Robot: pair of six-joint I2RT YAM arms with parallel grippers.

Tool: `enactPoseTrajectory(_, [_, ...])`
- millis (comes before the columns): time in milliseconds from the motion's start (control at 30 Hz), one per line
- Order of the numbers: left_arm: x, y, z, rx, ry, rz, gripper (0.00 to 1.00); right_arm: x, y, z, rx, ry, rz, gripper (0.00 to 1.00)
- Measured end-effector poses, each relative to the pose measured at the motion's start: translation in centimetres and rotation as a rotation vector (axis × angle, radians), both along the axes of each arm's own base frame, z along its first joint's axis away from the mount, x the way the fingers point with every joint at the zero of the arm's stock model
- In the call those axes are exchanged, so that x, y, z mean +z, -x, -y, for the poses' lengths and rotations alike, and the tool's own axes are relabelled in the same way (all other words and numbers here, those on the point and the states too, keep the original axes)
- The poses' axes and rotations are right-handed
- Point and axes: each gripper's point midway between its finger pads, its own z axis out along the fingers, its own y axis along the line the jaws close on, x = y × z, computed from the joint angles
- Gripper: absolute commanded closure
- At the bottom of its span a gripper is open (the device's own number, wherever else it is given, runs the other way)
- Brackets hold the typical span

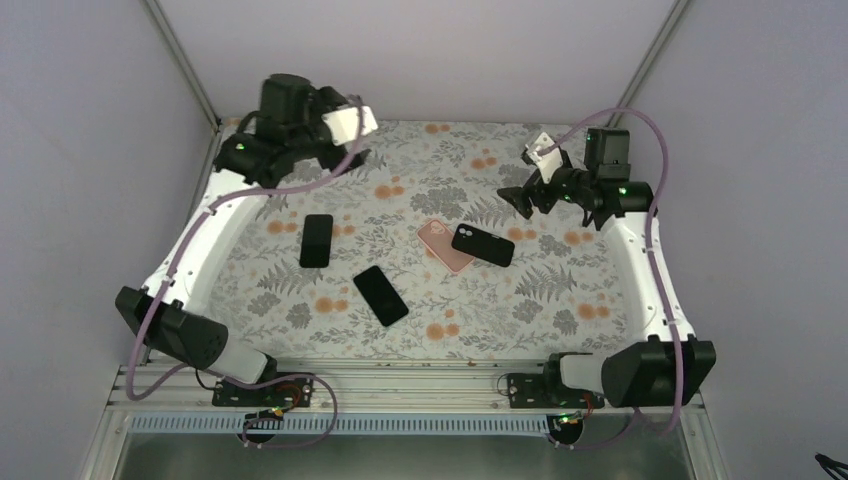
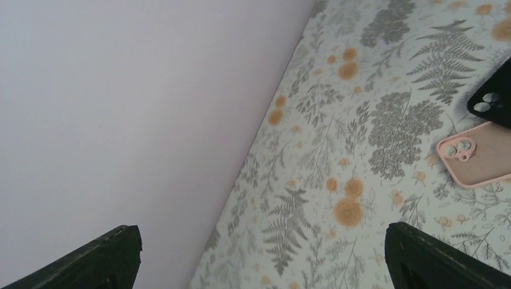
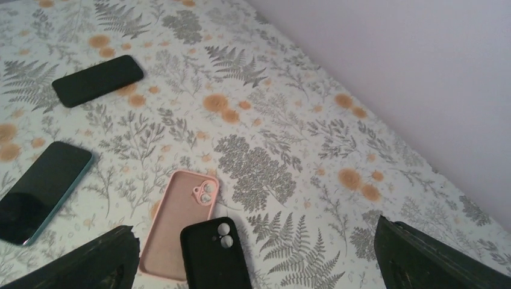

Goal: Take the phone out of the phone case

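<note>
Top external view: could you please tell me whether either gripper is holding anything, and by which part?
Nothing is held. The left gripper and right gripper both hang open, jaws empty; the pink case and black case lie untouched.

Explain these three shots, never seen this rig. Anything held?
The left arm and right arm are robot arms bolted side by side at the near edge. The wide picture is from a fixed camera above; the other two look out from each wrist, fingers in the bottom corners. On the floral cloth lie two bare phones, the left phone and the middle phone, plus a pink case with a black case overlapping it. The left gripper and right gripper are open, holding nothing.
</note>
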Motion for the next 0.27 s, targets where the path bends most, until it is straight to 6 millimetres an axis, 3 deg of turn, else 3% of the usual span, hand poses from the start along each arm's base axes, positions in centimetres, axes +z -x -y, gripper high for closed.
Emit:
enactPoseTrajectory(100, [-0.3,-1.0,-3.3,0.053,0.065,-0.046,0.0,-0.3,-0.6,0.0,-0.043,-0.056,0.017,0.0])
enactPoseTrajectory(167, [-1.2,-1.6,-4.9,0.089,0.085,-0.082,0.0,-2.5,-0.9,0.0,-0.072,-0.086,-0.021,0.0])
enactPoseTrajectory(267, [-2.3,-1.5,-5.2,0.094,0.099,-0.12,0.0,-6.3,-1.4,0.1,-0.099,-0.092,-0.123,0.0])
